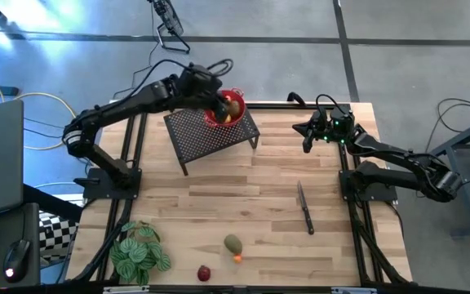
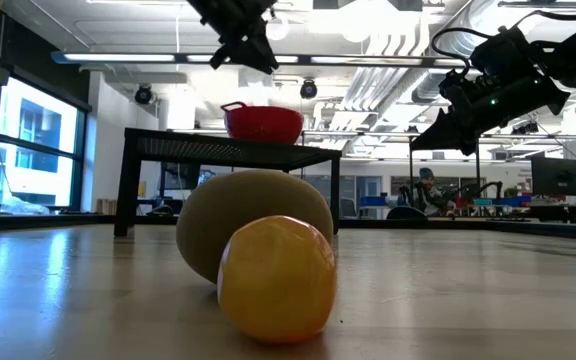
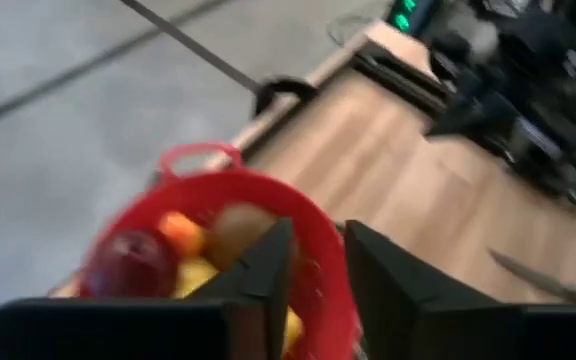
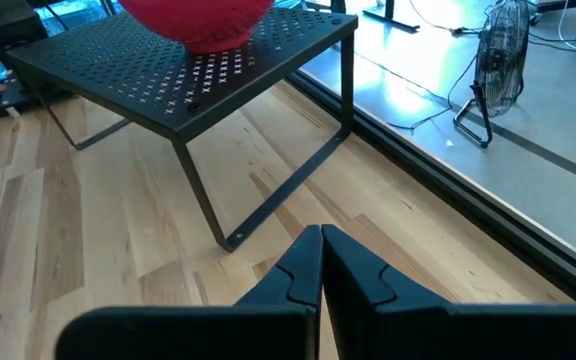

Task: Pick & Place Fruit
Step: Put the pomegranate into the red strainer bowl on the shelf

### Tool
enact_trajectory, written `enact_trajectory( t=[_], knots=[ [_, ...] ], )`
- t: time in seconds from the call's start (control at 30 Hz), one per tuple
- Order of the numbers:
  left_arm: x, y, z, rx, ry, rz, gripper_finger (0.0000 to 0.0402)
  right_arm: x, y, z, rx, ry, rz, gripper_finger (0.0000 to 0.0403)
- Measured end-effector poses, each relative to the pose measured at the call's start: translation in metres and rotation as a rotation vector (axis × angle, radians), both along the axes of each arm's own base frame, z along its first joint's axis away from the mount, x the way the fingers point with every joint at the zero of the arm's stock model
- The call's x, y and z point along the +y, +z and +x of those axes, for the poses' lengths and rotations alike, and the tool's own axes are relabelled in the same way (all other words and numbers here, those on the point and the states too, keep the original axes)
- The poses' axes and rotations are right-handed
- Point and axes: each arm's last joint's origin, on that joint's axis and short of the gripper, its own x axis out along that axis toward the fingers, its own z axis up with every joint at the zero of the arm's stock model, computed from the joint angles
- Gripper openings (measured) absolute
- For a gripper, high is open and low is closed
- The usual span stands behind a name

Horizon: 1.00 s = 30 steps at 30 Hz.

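Observation:
A red mesh bowl (image 1: pixel 225 114) stands on a black perforated stand (image 1: pixel 206 135) at the table's far side. In it lie fruit: a dark red ball (image 3: pixel 128 265), an orange piece (image 3: pixel 180 232), a brown oval (image 3: pixel 240 225) and a yellow piece (image 3: pixel 198 275). My left gripper (image 3: pixel 316 235) hangs just above the bowl, its fingers apart with nothing between them. An olive-green oval (image 1: pixel 233 243), a tiny orange fruit (image 1: pixel 237 258) and a dark red ball (image 1: pixel 204 273) lie on the table near its front edge. My right gripper (image 4: pixel 321 235) waits shut at the far right, clear of everything.
A knife (image 1: pixel 304 208) lies on the table right of the middle. A green leafy plant (image 1: pixel 137 253) stands at the near left corner. The stand's thin legs (image 4: pixel 200 205) rest on the wood. Bare wood lies between the stand and the near fruit.

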Motion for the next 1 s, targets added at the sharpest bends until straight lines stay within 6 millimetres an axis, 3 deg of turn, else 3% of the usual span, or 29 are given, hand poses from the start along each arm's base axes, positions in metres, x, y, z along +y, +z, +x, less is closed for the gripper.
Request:
enact_trajectory(
  t=[0.23, 0.63, 1.0],
  knots=[
    [-0.042, -0.008, 0.012, 0.081, -0.199, -0.060, 0.0007, 0.000, 0.000, 0.000, 0.000, 0.001, 0.001, 0.0002],
    [-0.168, -0.020, 0.018, 0.270, -0.491, -0.003, 0.0001, 0.001, -0.001, 0.000, -0.004, 0.024, 0.016, 0.0002],
    [-0.265, -0.022, -0.003, 0.224, -0.487, -0.049, 0.0000, 0.003, -0.001, 0.002, -0.016, 0.027, 0.045, 0.0002]
  ],
)
